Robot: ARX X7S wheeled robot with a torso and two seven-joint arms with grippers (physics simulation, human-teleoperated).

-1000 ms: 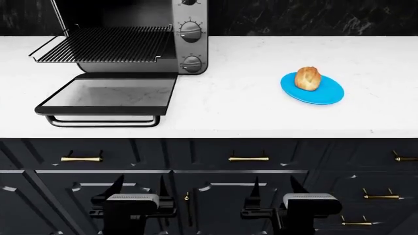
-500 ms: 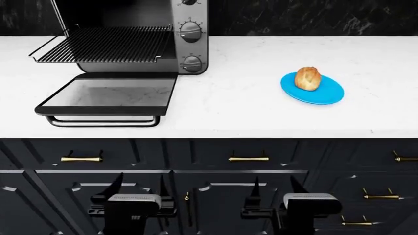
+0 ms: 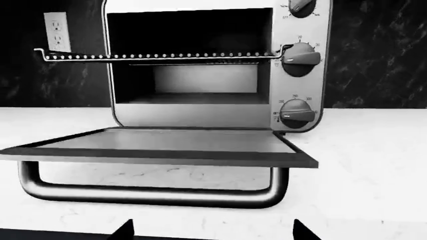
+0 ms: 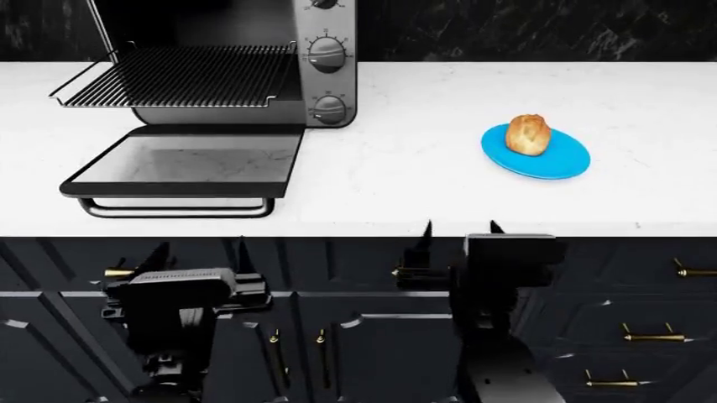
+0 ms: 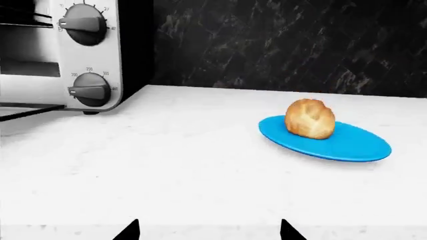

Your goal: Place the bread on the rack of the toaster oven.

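**Both arms raised, bread not yet touched**

Head view: your right gripper [image 4: 459,227] has come up from low in front of the cabinets to the counter edge, well short of the bread [image 4: 529,134], which hasn't moved from the blue plate [image 4: 566,164]. Left gripper [image 4: 198,246] rose too, less, and is below the counter edge. Both have fingers spread, nothing held. The toaster oven [image 4: 325,59] door [image 4: 191,164] is down and the rack [image 4: 180,75] is pulled out, bare.

Left wrist view: straight at the open oven, rack slid forward above the door; only the fingertip ends show.

Right wrist view: bread ahead on the plate, near its oven-side edge, path looks clear. Reach phase just started; I'd say the right arm takes the pick.
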